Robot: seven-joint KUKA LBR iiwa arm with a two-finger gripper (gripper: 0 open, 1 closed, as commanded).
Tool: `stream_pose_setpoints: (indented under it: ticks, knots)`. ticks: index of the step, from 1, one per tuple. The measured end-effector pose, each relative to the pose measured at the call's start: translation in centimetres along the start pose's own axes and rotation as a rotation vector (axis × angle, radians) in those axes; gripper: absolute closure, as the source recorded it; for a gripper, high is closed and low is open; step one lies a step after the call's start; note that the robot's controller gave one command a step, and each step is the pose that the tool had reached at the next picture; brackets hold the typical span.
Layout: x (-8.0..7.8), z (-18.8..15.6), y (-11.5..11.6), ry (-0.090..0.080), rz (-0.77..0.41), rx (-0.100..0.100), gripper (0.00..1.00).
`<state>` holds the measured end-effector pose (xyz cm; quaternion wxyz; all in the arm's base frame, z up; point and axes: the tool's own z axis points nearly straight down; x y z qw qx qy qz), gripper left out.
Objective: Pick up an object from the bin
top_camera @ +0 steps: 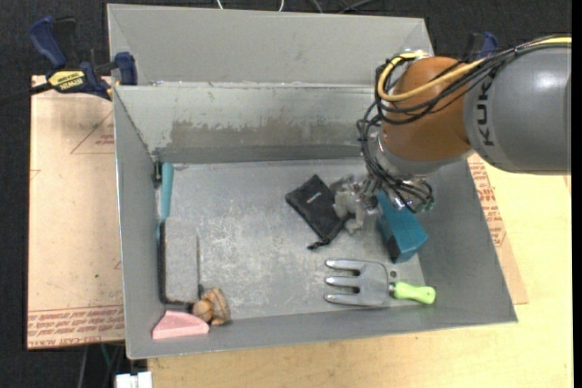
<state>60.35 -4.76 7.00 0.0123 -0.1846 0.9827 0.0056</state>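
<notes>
Mostly open bin floor (238,227) left of claw (356,206)

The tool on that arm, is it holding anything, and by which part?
Cannot be told. The tool sits between a black pouch and a teal block; no hold on either shows clearly.

I'm down in the right half of the grey bin (245,236), my gripper (357,203) sitting just beside a flat black thing (312,203) on the view's left and a teal-blue block (403,230) on the other side. Nearer the front lies a grey hand fork (356,283) (green handle). In the front-left corner, a pink wedge (180,325) touches a brown lump (214,307).
</notes>
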Motion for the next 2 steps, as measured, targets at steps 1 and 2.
stream_pose_setpoints:
  ticks: [1,2]
  knots:
    - [-0.2,-6.9,0.0,0.001,0.009,0.000,1.00]
    - [-0.9,-12.6,1.0,0.003,-0.004,-0.003,1.00]
